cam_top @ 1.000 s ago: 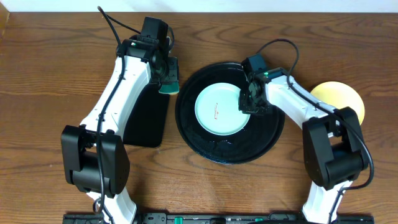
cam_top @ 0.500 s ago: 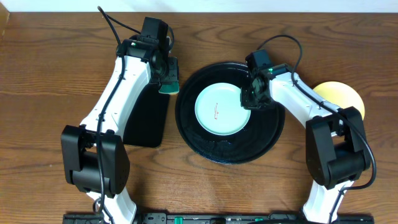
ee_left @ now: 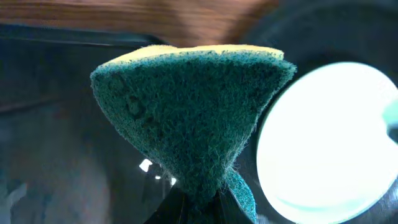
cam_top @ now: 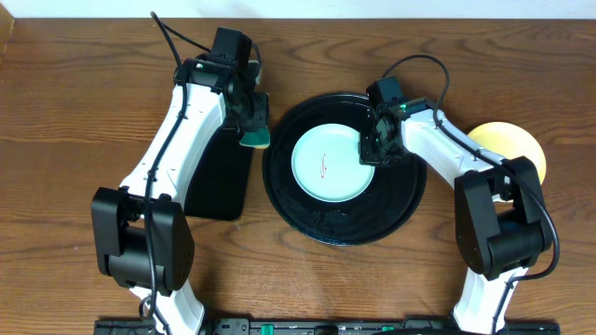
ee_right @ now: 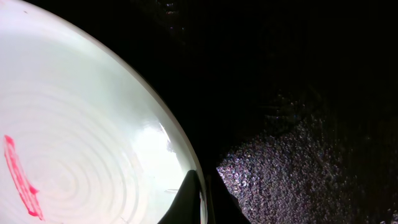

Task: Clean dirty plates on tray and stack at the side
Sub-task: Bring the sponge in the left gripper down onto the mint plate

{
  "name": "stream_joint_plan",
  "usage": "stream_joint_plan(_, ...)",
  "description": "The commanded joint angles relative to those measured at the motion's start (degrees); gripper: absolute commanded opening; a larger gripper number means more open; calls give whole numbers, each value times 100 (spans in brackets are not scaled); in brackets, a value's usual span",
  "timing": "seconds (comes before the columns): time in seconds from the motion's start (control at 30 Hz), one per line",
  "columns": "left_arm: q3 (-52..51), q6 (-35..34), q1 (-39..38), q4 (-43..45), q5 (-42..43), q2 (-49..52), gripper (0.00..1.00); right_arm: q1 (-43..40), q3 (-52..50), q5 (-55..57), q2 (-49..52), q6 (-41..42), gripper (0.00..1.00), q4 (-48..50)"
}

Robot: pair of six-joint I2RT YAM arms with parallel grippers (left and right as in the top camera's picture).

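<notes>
A pale mint plate [cam_top: 328,165] with a thin red smear [ee_right: 18,177] lies in the middle of the round black tray [cam_top: 346,220]. My right gripper [cam_top: 371,154] is shut on the plate's right rim. In the right wrist view one finger lies on the plate [ee_right: 81,118] and the other outside the rim, over the tray [ee_right: 298,93]. My left gripper [cam_top: 253,130] is shut on a green and yellow sponge [cam_top: 257,140], just left of the tray's rim. In the left wrist view the sponge [ee_left: 193,106] fills the middle, with the plate [ee_left: 336,137] to its right. A pale yellow plate [cam_top: 510,149] rests on the table at the right.
A smaller rectangular black tray [cam_top: 219,181] lies on the wooden table under the left arm, left of the round tray. The right arm's links reach over the tray's right side and partly cover the yellow plate.
My right gripper has closed on the mint plate's rim. The left gripper with the sponge has shifted slightly down toward the tray's edge.
</notes>
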Motion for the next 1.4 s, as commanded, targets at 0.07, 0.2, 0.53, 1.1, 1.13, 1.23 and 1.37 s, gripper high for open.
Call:
stream_joint_plan(0.07, -24, 643, -243, -74, 476, -39, 8, 63, -57, -33, 269, -2, 1, 15)
stream_joint_plan(0.2, -284, 638, -472, 111, 476, -9, 7, 59, -59, -31, 269, -2, 1, 9)
stream_joint_plan(0.53, -651, 197, -1106, 1071, 391, 251, 8, 63, -63, -31, 269, -2, 1, 11)
stream_joint_plan(1.1, -654, -796, -1969, 1274, -595, 1106, 8, 61, -63, -28, 269, -4, 1, -28)
stream_joint_plan(1.13, -654, -811, -1993, 1248, -573, 1132, 7, 63, -63, -28, 269, -4, 1, -28)
stream_joint_plan(1.23, -654, -804, -2015, 1209, -188, 1161, 7, 63, -63, -28, 269, -4, 1, -37)
stream_joint_plan(1.37, -654, -625, -1998, 1344, 562, 1161, 8, 63, -63, -28, 269, -7, 1, -50)
